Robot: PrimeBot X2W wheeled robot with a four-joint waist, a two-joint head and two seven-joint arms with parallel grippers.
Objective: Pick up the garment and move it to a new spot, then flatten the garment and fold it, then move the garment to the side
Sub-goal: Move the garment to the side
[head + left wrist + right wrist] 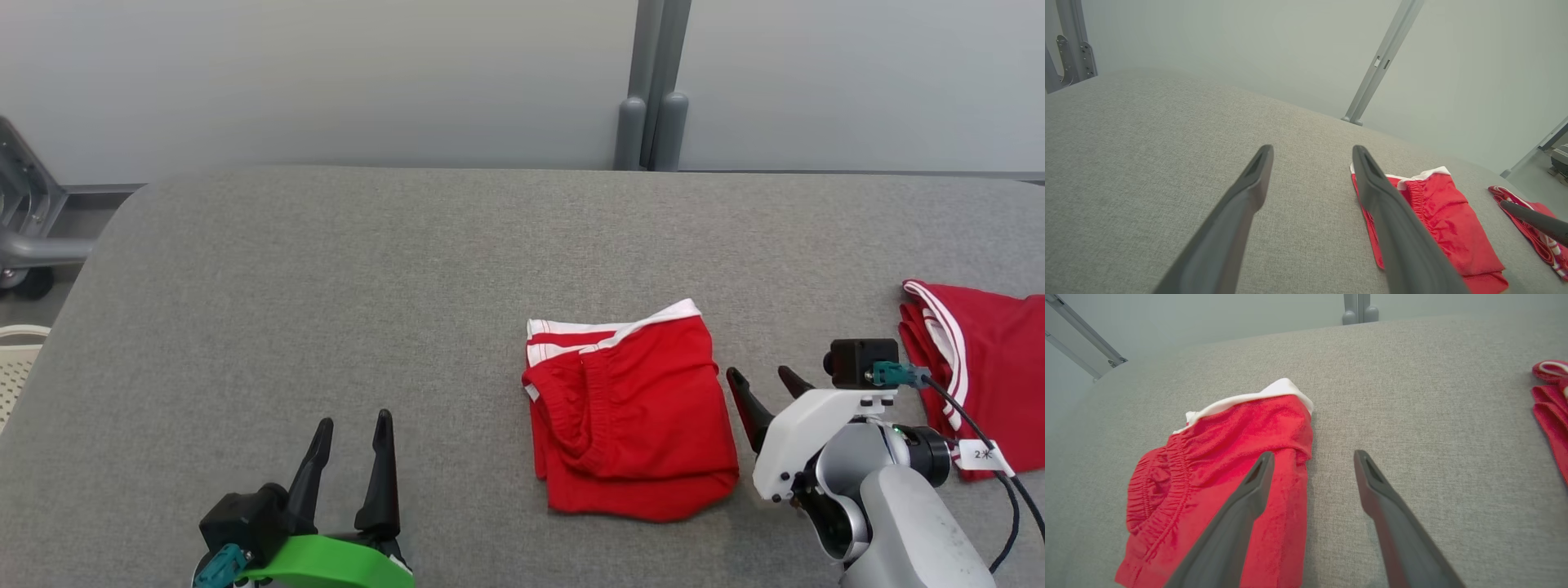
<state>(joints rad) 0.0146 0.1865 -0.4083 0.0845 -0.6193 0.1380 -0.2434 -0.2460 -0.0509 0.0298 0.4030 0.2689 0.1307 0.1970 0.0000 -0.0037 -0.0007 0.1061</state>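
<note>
Nearest the head camera, the left gripper (355, 419) rises from its green mount at the lower left, its two dark fingers spread apart and holding nothing, with bare grey table (326, 286) under and around them. At the lower right the pale right forearm leads up to the right gripper (759, 372), whose fingers are likewise spread and empty. The garment (633, 416), red with a white band along its far edge and a gathered elastic seam showing on top, lies folded into a compact block on the table between the two grippers: well apart from the left one and just beside the right one, its right edge next to that gripper's fingers. In the right wrist view the right gripper (1313, 454) points along that edge, its left finger crossing over the red cloth (1241, 437) and its right finger over bare table; whether the finger touches the fabric cannot be told. In the left wrist view the left gripper (1312, 150) stands over bare table, with the garment (1445, 220) off beyond its right finger. Further right a second red garment (988, 367) with white stripes lies at the table's edge, apart from the folded one. Past the table's far edge stand grey posts (653, 122) against a pale wall.
</note>
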